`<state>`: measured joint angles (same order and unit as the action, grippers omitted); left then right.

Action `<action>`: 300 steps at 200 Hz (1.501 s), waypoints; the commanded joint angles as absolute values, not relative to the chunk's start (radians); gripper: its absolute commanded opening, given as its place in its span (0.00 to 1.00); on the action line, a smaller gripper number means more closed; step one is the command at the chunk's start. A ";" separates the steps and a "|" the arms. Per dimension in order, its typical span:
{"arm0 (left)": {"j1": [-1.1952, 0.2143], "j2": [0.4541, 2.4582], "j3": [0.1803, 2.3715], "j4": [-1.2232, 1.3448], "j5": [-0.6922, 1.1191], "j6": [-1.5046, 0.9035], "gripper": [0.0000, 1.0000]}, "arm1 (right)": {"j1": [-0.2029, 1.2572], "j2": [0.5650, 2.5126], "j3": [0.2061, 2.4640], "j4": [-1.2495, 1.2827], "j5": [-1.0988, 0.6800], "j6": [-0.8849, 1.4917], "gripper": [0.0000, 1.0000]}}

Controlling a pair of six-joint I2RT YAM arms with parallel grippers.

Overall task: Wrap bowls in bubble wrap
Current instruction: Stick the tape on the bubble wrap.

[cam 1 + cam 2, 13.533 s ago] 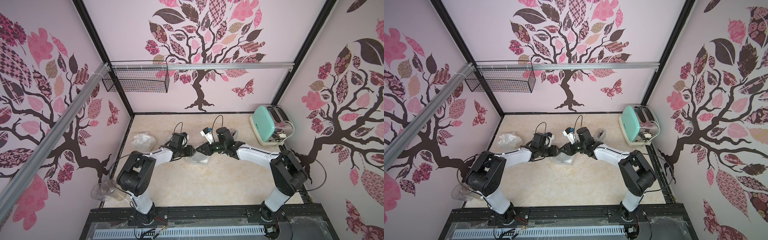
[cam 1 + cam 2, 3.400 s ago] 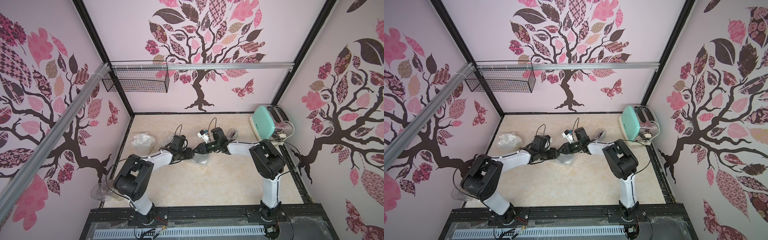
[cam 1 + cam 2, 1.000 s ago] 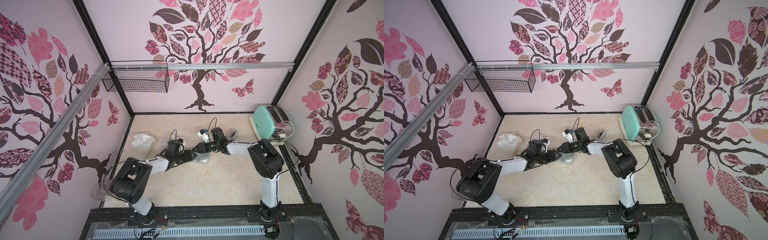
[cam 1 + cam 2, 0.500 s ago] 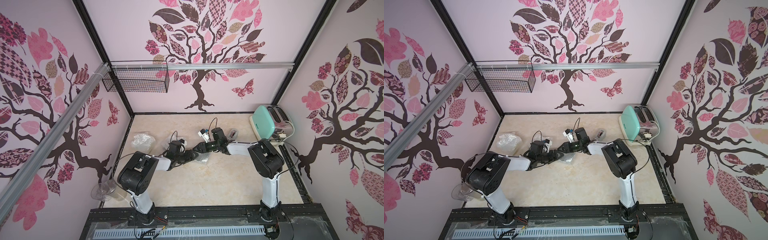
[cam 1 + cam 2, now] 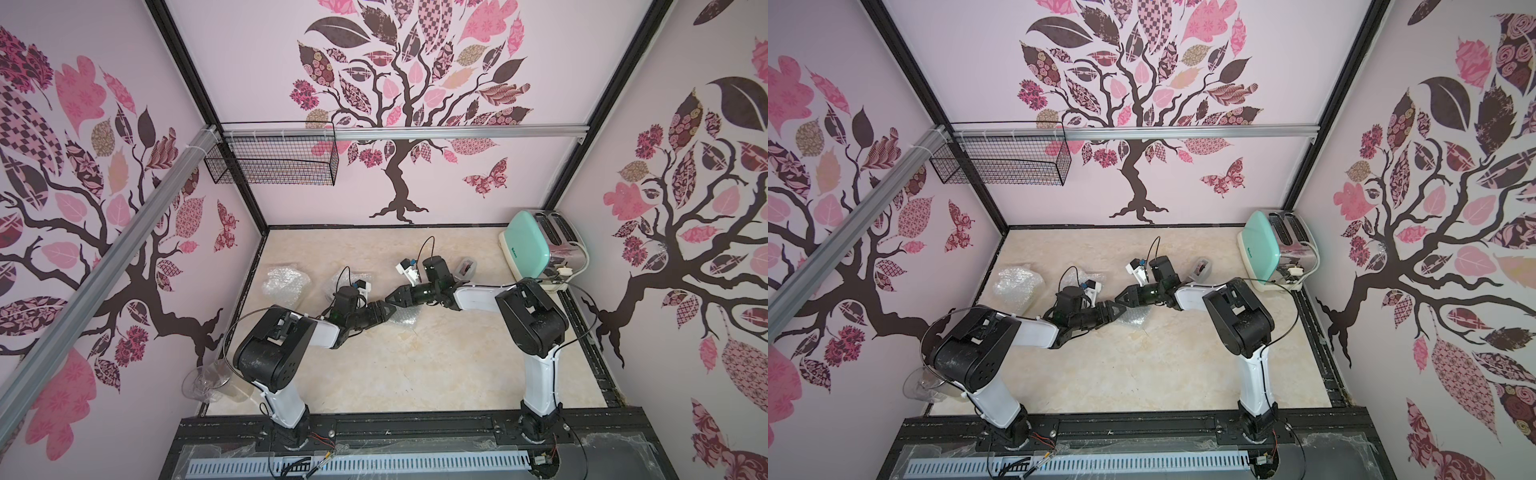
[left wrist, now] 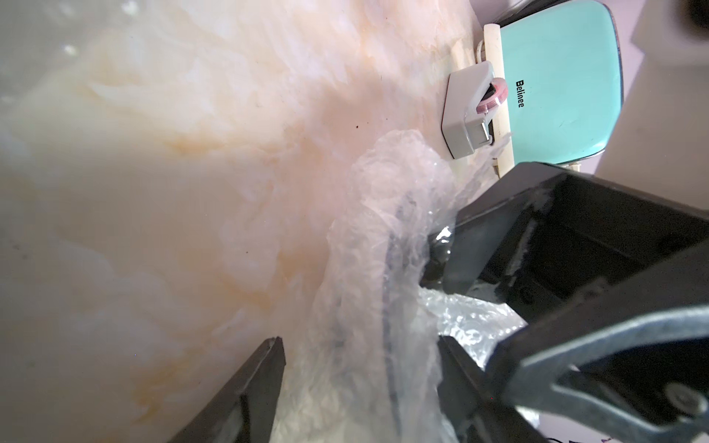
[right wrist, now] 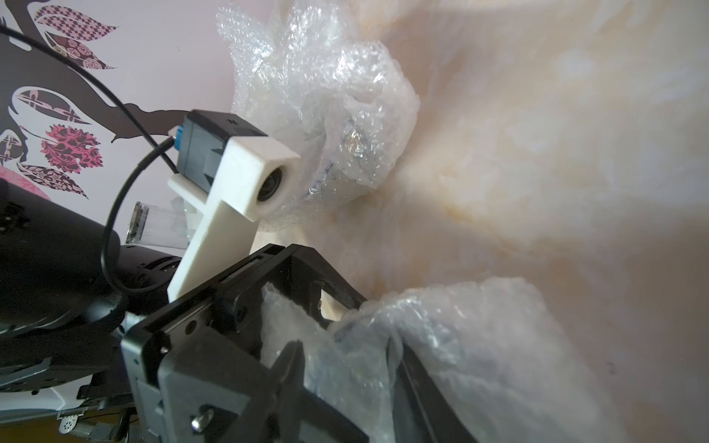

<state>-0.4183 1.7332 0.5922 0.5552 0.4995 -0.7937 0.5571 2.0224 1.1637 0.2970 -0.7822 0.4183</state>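
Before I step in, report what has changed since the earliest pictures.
The right arm's elbow swung rearward, nearer the toaster; the left arm shifted only slightly. Both sets of jaws stay at the bubble-wrap bundle mid-table. Toaster, tape dispenser and far-left bundle kept their places.

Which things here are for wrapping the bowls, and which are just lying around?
For the job:
middle bubble-wrap bundle
bundle by the left wall
bundle between those two

Just lying about:
toaster
tape dispenser
wire basket
glass
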 commanded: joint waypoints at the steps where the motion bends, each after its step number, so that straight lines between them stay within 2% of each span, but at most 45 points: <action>1: -0.411 1.733 0.589 0.652 0.512 -0.813 0.68 | 0.571 2.039 1.131 0.221 -0.781 0.407 0.41; 75: -0.410 1.765 0.610 0.672 0.515 -0.818 0.67 | 0.571 2.040 1.126 0.221 -0.783 0.408 0.41; 124: -0.394 1.826 0.632 0.695 0.494 -0.857 0.57 | 0.571 2.041 1.120 0.225 -0.785 0.411 0.41; 194: -0.386 1.875 0.635 0.760 0.505 -0.903 0.49 | 0.572 2.042 1.107 0.230 -0.780 0.414 0.41; 241: -0.387 1.893 0.635 0.760 0.506 -0.908 0.37 | 0.571 2.044 1.101 0.236 -0.773 0.414 0.41; 268: -0.386 1.897 0.632 0.764 0.518 -0.904 0.24 | 0.571 2.038 1.099 0.240 -0.760 0.411 0.41; 300: -0.387 1.893 0.632 0.742 0.519 -0.895 0.13 | 0.572 2.024 1.104 0.247 -0.736 0.408 0.44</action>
